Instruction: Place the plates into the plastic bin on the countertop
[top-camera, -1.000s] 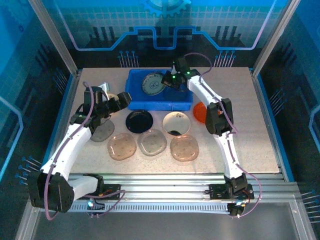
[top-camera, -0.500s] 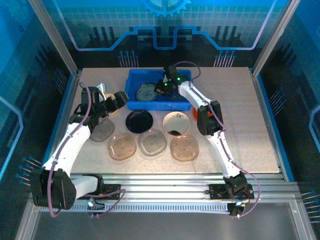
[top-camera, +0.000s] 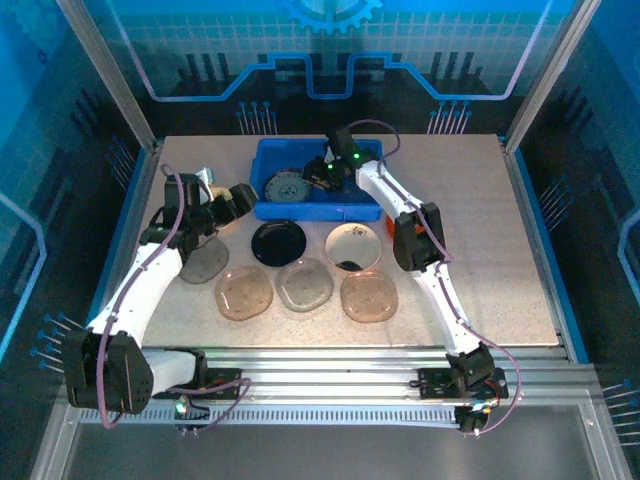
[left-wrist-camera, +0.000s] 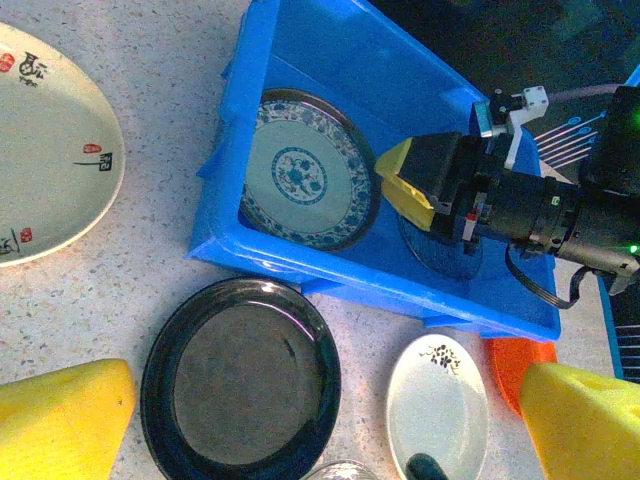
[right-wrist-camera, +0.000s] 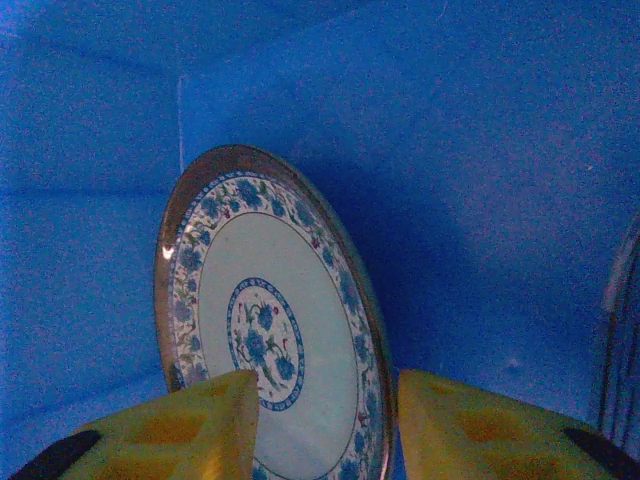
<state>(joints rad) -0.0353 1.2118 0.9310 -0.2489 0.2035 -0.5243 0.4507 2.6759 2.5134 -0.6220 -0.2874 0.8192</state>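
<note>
I find the right claw down inside the plastic bin, jaws standing partly apart; the rim of a blue-patterned plate sits in the gap, close to one pad, and I see no clamp on it; the plate leans tilted against the bin's wall ahead of the claw; a second, clear glass plate lies in the bin beneath the claw's body, largely hidden. The left claw hangs over the countertop with its jaws wide and nothing between the pads; a glossy black plate lies flat just ahead of it, between the two fingertips' lines; the bin stands directly beyond that plate; a cream plate with small marks lies ahead and to the claw's left, beside the bin's corner; a small white dish lies toward its right finger; an orange plate shows just beyond that fingertip, partly covered. Three translucent plates sit in a row behind the left claw, nearer the arm bases.
</note>
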